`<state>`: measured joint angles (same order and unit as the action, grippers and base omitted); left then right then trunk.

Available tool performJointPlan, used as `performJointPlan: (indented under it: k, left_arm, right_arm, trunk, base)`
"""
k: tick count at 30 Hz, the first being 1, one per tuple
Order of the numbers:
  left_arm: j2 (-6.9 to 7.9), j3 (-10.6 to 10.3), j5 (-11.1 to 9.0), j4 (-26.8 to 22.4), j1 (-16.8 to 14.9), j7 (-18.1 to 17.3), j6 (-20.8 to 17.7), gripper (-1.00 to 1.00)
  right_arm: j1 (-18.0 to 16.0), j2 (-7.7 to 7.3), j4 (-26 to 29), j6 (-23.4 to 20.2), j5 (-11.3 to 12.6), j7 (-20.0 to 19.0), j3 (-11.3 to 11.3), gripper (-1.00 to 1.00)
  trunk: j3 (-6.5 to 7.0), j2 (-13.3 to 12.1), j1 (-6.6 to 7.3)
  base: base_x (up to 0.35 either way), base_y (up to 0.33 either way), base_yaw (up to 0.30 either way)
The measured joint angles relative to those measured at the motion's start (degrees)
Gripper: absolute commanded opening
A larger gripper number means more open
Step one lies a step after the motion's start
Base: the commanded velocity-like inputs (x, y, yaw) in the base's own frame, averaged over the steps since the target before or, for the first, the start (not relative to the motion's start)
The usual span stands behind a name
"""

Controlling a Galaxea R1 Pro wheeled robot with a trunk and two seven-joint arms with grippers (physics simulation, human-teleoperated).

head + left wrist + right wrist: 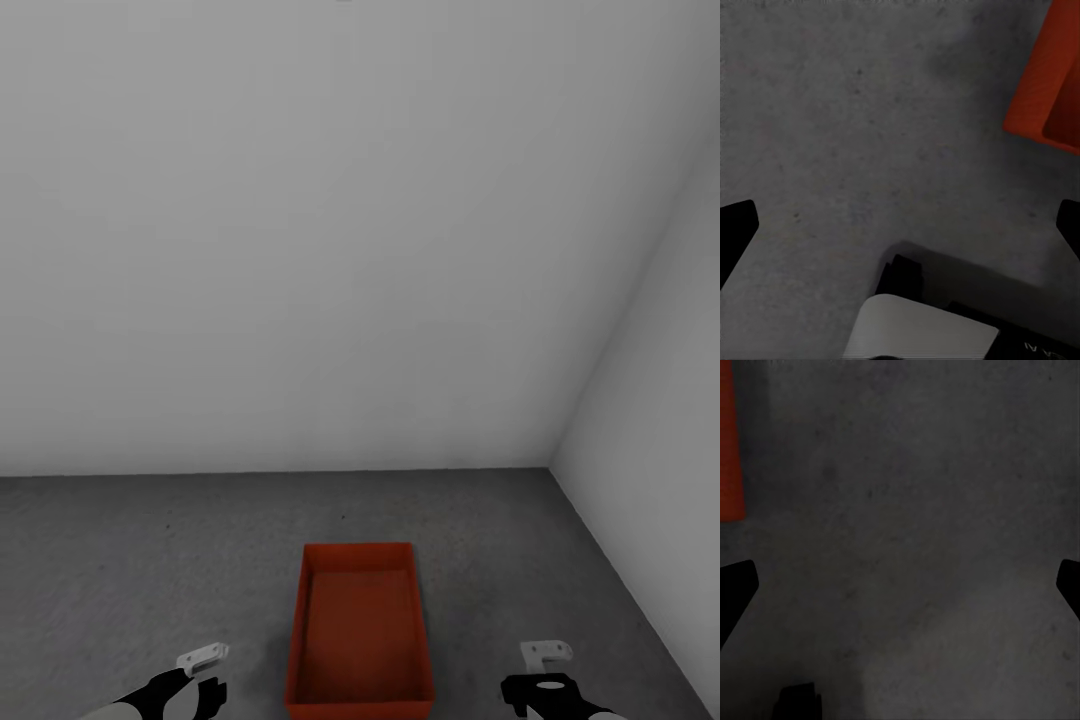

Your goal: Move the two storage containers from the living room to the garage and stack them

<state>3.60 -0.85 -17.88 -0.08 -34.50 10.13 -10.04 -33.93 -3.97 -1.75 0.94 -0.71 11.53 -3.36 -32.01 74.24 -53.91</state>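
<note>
Container (360, 630) empty on concrete floor (150, 560), between two open hands (200, 672) (545, 668).

A bare garage: plain grey-white walls (300, 250) meeting rough concrete floor (150, 560).

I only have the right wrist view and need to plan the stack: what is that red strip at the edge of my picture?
Observer: A storage container, upright on the concrete floor, between both arms.
Operator: Anything inside it?
Observer: No, its base is bare.
Operator: And the left gripper?
Observer: The left gripper is open and holds nothing; its wrist view catches one corner of the container.
</note>
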Motion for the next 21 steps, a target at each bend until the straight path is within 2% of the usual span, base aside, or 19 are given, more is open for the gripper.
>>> performJointPlan:
  k: [21]
  left_arm:
    - [0.05, 0.00, 0.00, 0.00, 0.00, 0.00, 0.04, 1.00]
  right_arm:
    - [0.00, 0.09, 0.00, 0.09, 0.00, 0.09, 0.00, 1.00]
  trunk:
    - [3.77, -8.43, 4.61]
  base:
    - [0.000, 0.000, 0.000]
